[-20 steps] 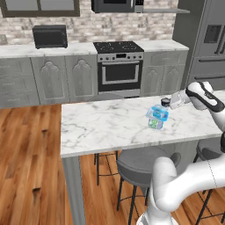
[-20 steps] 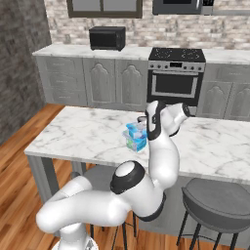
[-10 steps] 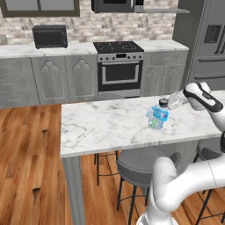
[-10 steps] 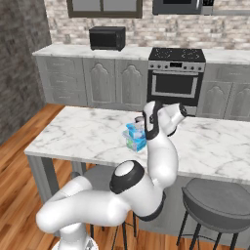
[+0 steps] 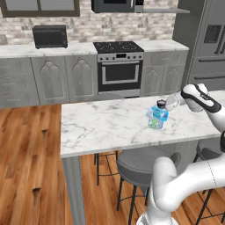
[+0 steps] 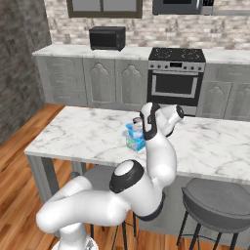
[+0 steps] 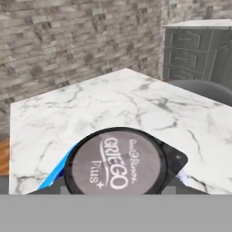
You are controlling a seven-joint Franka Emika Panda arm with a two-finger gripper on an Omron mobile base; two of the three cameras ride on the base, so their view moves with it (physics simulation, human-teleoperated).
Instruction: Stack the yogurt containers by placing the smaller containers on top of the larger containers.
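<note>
right below the gripper point(image 7: 118, 192) in your hand view you can read "griego" in large white letters across the dark round lid point(image 7: 115, 166) of the yogurt tub, with "plus+" in smaller letters beside it. a thin line of script runs along the other side of the big word, too small to read. you can read no other text.

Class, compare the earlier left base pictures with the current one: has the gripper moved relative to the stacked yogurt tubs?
Yes. The gripper hangs just right of the small light-blue tub stacked on the green-labelled tub, closer than before.
</note>
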